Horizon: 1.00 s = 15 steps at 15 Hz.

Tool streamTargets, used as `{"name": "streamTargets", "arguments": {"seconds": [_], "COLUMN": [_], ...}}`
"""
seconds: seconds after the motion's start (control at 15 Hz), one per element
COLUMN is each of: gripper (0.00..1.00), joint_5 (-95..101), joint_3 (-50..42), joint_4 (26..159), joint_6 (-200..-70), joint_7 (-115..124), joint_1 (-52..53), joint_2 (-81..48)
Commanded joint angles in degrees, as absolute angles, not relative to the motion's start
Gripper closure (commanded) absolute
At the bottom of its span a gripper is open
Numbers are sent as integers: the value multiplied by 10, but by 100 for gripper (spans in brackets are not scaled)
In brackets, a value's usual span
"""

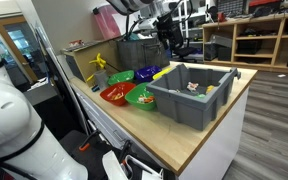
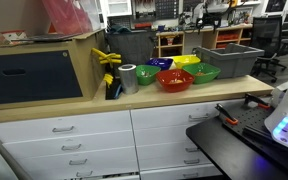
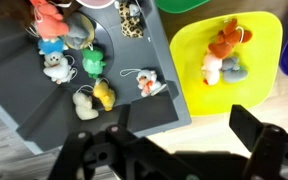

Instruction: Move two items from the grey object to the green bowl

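Well, the gripper [image 3: 179, 128] hung over the grey bin [image 3: 24, 110] w/ its two black fingers [image 3: 252, 130] spread wide & nothing between them, prob. so it could look down & pick a toy. The bin was hard plastic w/ tall slanted walls & a thick rim, good for keeping the little toys in one place on its flat floor. The toys looked soft & fuzzy, like tiny stuffed animals on loops. There was a reddish toy [image 3: 49, 15] at the top of the wrist view, a yellow toy [image 3: 104, 94] nearer the middle, plus white, teal & spotted ones. The yellow bowl [image 3: 224, 90] just beside the bin was smooth & shiny & held an orange toy [image 3: 222, 45]. The green bowl [image 1: 141, 96] nearest the bin was squarish & glossy in both exterior views. I couldn't tell what was in it.
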State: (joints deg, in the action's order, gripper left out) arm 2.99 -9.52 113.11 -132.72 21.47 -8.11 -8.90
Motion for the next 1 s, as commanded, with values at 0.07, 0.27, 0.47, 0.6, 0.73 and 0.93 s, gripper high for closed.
{"name": "streamTargets", "arguments": {"seconds": [0.07,0.27,0.47,0.6,0.73,0.93], "gripper": [0,0,0,0,0,0], "joint_5": [31,33,36,34,26,14], "joint_3": [-119,-137,-155,-167,-173,-175], "joint_4": [1066,1044,1028,1018,1007,987], "joint_6": [-1337,-1344,-1363,-1378,-1390,-1393], "joint_7": [261,277,287,292,291,284], "joint_1": [-88,-92,-98,-100,-106,-115], "joint_2": [-145,-175,-209,-232,-260,-299]}}
